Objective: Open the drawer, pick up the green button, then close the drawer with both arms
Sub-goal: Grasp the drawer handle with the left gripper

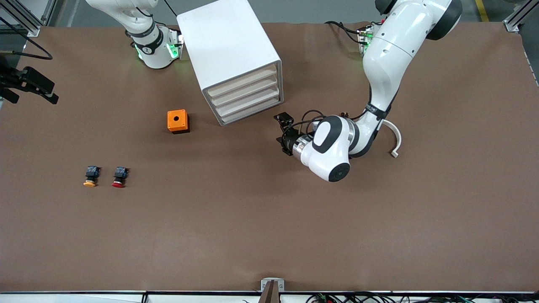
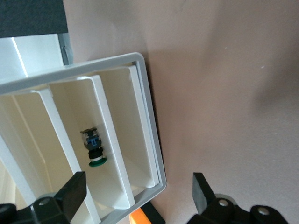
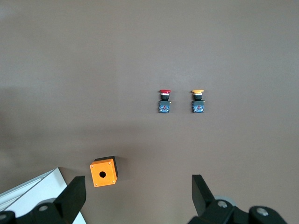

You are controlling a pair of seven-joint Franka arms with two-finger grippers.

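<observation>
Brown tabletop underlies the left gripper (image 1: pixel 281 132), jaws apart just beside the cabinet (image 1: pixel 236 59), whose drawer (image 2: pixel 112 140) shows the green button (image 2: pixel 95 148) lying inside, clear of the jaws, while the right gripper (image 3: pixel 135 196) waits, jaws apart

Three buttons: one green (image 2: pixel 95 148), one red (image 1: pixel 120 176), one yellow (image 1: pixel 91 176). One orange box (image 1: pixel 178 121). One cabinet (image 1: pixel 227 46) with four drawers (image 1: pixel 246 94). Two arms (image 1: pixel 381 63), two grippers (image 1: pixel 283 134).
</observation>
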